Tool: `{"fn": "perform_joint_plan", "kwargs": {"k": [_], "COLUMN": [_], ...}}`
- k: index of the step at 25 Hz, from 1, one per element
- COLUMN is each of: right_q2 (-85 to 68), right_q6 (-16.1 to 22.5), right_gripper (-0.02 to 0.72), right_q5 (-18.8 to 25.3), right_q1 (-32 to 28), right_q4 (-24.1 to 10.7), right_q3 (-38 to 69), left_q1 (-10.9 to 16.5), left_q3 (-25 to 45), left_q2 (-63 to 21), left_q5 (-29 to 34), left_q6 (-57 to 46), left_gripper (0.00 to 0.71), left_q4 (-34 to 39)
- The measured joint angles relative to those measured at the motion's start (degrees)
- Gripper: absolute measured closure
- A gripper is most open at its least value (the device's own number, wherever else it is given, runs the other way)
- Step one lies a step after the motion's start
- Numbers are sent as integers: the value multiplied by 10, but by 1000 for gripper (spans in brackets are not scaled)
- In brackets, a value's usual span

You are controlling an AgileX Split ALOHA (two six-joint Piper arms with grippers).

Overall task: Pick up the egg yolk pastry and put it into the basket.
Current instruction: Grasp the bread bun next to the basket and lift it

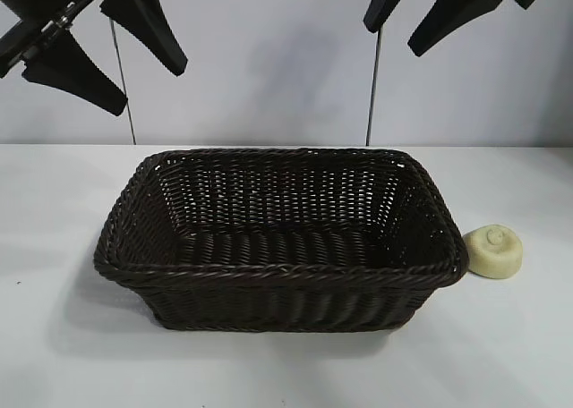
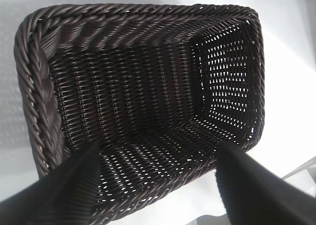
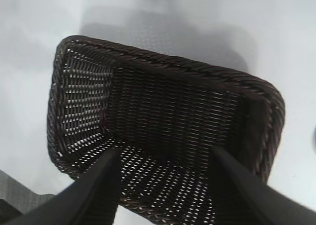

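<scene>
The egg yolk pastry (image 1: 493, 251), a small pale yellow domed bun with a knob on top, lies on the white table just right of the basket (image 1: 277, 272). The dark brown wicker basket stands mid-table with nothing inside it. My left gripper (image 1: 148, 86) hangs open high above the basket's left end, my right gripper (image 1: 394, 37) open high above its right end. In the left wrist view the basket (image 2: 39, 87) fills the frame beyond the left gripper (image 2: 157, 153). The right wrist view shows the basket (image 3: 163, 62) beyond the right gripper (image 3: 165, 153); the pastry is out of both wrist views.
The white table (image 1: 501, 354) has free room in front of the basket and around the pastry. A pale wall rises behind the table, with two thin dark lines (image 1: 372, 86) running down it.
</scene>
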Motion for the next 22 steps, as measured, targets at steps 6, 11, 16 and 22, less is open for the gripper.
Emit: {"fn": "perform_joint_plan", "kwargs": {"k": [6,11,16,22], "right_q2": [0,0,0,0], "right_q6": [4,13,13,13], "right_gripper": [314,314,314,314], "right_q5": [0,0,0,0], "right_q1": [-1,-27,-79,-113], "right_q4": [-96,-128,-133,-137], "right_q3": [0,0,0,0], "left_q1": [0,0,0,0], "left_q3": [0,0,0,0], "left_q2": [0,0,0,0], "left_q5": [0,0,0,0], "left_q6": [0,0,0,0], "left_gripper": [222,222,222,222], "left_q4": [0,0,0,0]}}
